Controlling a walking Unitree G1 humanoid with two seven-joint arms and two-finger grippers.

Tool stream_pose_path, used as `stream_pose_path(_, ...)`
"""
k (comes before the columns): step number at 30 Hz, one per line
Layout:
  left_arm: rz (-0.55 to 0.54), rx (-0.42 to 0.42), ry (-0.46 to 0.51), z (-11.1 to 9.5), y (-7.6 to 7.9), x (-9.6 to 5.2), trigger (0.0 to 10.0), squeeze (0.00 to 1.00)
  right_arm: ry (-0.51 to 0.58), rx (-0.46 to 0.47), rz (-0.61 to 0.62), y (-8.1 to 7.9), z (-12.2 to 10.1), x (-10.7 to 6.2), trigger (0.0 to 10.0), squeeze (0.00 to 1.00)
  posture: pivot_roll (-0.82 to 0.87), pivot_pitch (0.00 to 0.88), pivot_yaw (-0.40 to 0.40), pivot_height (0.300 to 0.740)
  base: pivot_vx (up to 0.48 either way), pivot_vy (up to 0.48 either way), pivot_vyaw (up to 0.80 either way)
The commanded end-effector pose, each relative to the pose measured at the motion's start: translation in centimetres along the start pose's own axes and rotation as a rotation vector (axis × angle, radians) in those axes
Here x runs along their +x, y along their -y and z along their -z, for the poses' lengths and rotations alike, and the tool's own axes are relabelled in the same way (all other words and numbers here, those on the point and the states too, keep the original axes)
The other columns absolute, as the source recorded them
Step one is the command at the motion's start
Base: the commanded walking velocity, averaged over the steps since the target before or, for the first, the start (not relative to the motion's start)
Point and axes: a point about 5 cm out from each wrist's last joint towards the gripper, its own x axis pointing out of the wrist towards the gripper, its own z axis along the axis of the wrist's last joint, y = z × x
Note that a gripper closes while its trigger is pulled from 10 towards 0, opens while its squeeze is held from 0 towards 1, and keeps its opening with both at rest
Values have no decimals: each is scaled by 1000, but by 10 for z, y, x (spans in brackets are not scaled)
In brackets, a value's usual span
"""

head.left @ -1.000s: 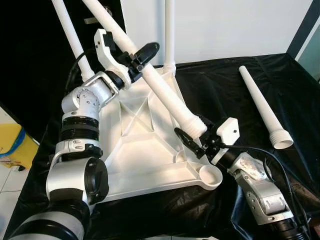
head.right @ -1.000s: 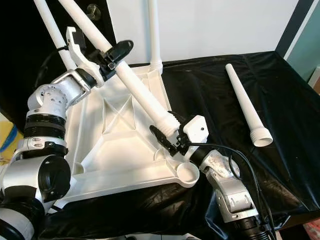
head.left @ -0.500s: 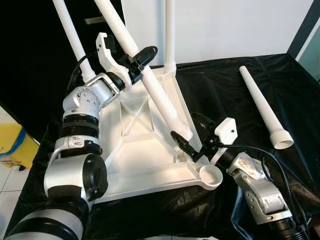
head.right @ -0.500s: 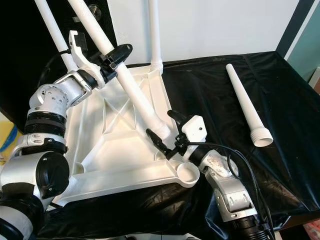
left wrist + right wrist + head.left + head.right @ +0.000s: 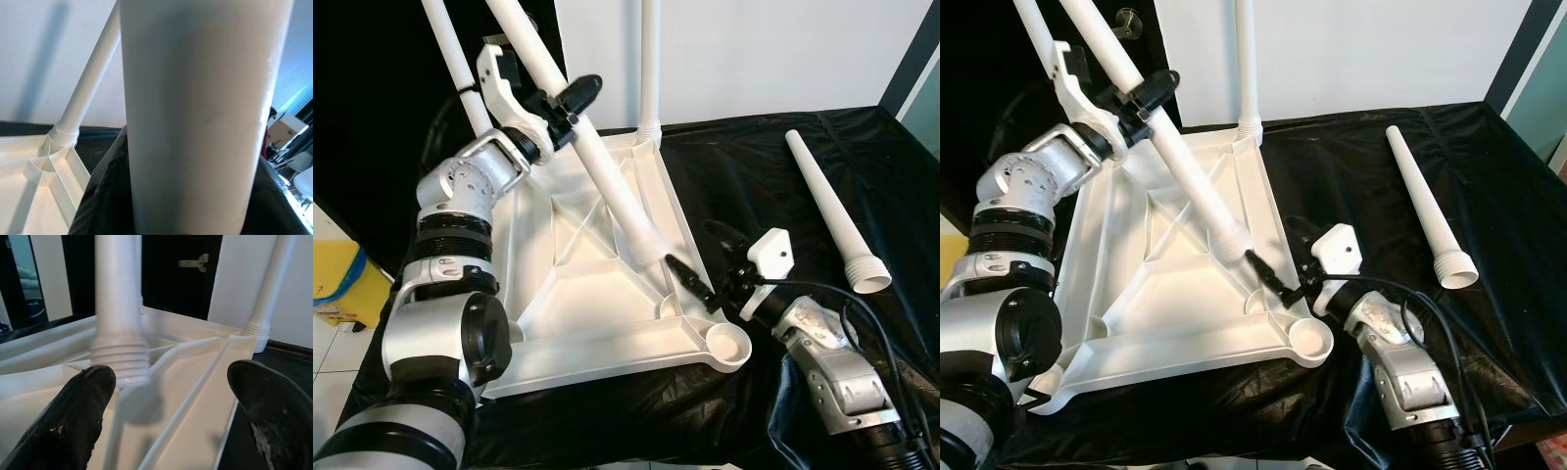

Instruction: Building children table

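Observation:
The white table top [image 5: 578, 323] lies upside down on a black cloth. Two white legs stand in its far corners, one [image 5: 649, 59] at the middle and one [image 5: 450, 49] at the left. My left gripper [image 5: 558, 103] is shut on a third leg [image 5: 607, 176], which slants down to a threaded end [image 5: 120, 357] just above the top's right side. My right gripper [image 5: 692, 245] is open beside that end, its fingers [image 5: 73, 416] apart from the leg. The round corner socket [image 5: 724, 345] sits near it. In the left wrist view the held leg [image 5: 195, 122] is very close.
A loose fourth leg [image 5: 827, 211] lies on the black cloth [image 5: 754, 166] at the right. A white wall is behind the table, and a dark doorway is at the far left. A yellow object [image 5: 337, 279] is on the floor to the left.
My right gripper has opened and let go of the leg's threaded end. My left gripper has risen and tipped the leg steeper, so its end now sits left of the right gripper.

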Motion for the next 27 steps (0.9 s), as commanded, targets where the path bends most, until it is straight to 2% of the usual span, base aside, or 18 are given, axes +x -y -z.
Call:
stream_pose_path(1,20,63,7,-6,7,3,10000,0,-15,13,11,3,1,0,10000,0,-58,11,46,740,0,0,0)
stream_pose_path(2,23,97,-1,-6,10,4,10000,0,-18,14,20,5,1,0,10000,0,-56,11,48,740,0,0,0)
stream_pose_path(5,27,129,-2,-6,13,5,10000,0,-22,16,30,7,1,0,10000,0,-55,10,49,740,0,0,0)
stream_pose_path(7,48,198,-8,-4,20,6,10000,0,-17,16,37,10,-3,0,10000,0,-54,11,50,740,0,0,0)
stream_pose_path(19,58,276,-5,-4,27,8,10000,0,-3,11,13,9,-14,1,10000,0,-46,17,46,740,0,0,0)
stream_pose_path(21,61,346,-6,-4,33,9,10000,0,-12,-28,25,12,-24,8,10000,0,-45,26,41,740,0,0,0)
stream_pose_path(27,80,418,-18,1,41,11,10000,0,-41,-62,73,18,-30,19,10000,0,-46,32,39,740,0,0,0)
